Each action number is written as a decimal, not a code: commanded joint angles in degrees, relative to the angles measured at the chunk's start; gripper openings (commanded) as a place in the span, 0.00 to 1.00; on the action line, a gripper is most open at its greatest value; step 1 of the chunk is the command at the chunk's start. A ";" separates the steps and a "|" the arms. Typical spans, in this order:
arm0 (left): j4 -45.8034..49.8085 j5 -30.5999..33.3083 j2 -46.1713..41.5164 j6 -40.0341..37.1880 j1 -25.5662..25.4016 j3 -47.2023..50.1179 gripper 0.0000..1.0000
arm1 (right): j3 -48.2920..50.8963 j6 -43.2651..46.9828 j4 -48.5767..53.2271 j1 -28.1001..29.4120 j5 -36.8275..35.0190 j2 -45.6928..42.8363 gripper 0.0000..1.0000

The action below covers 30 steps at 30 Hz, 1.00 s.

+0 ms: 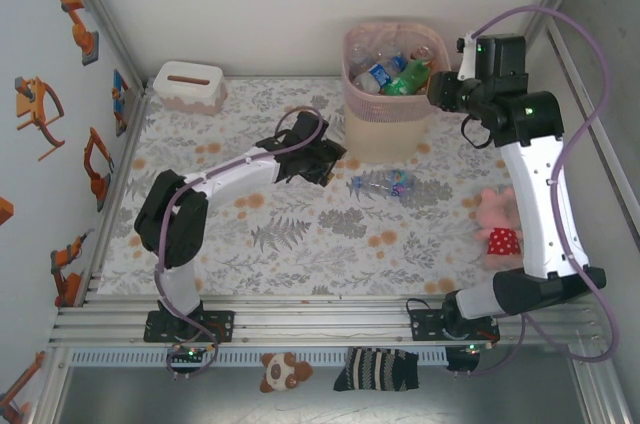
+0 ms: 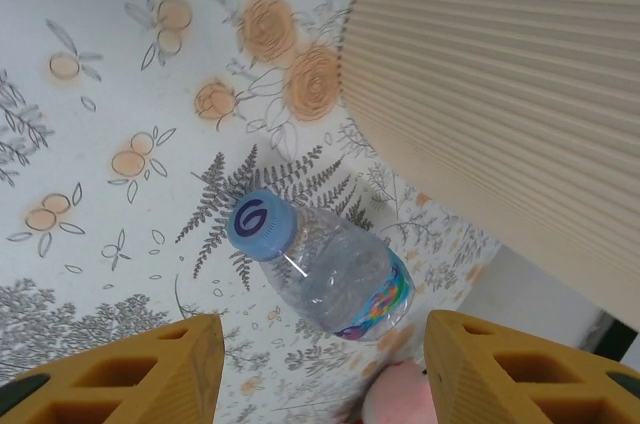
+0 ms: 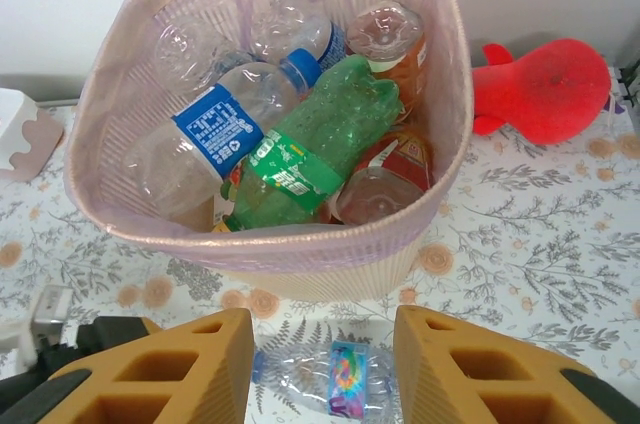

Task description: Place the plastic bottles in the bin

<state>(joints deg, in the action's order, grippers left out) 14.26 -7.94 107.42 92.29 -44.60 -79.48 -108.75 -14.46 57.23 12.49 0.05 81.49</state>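
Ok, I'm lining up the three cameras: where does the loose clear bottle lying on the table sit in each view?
Top external: bottle lies mid-table, just in front of the bin.
Left wrist: bottle lower centre, blue cap upper left; bin wall upper right.
Right wrist: bottle bottom centre, below the bin.
Shared landmark: the bin.

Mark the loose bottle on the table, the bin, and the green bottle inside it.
loose bottle (image 2: 335, 284), left wrist view, on the middle of its clear body.
bin (image 3: 300, 256), right wrist view, on the front wall just under the rim.
green bottle (image 3: 300, 169), right wrist view, on its label.
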 commanded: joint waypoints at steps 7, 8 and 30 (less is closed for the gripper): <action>-6.98 -2.95 5.53 18.21 -1.19 -0.36 0.60 | 1.08 1.87 1.38 -0.36 -2.86 -2.45 0.41; -8.05 -3.28 6.18 19.58 -1.37 -0.41 0.60 | 1.15 1.96 1.43 -0.34 -2.95 -2.56 0.41; -10.35 -4.73 17.59 27.99 -2.21 -7.46 0.59 | 2.12 5.11 2.82 -0.80 -7.25 -4.50 0.41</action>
<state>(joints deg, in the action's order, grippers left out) 2.33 -11.68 124.05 116.57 -46.57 -84.88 -107.20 -10.55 59.70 12.36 -5.61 78.32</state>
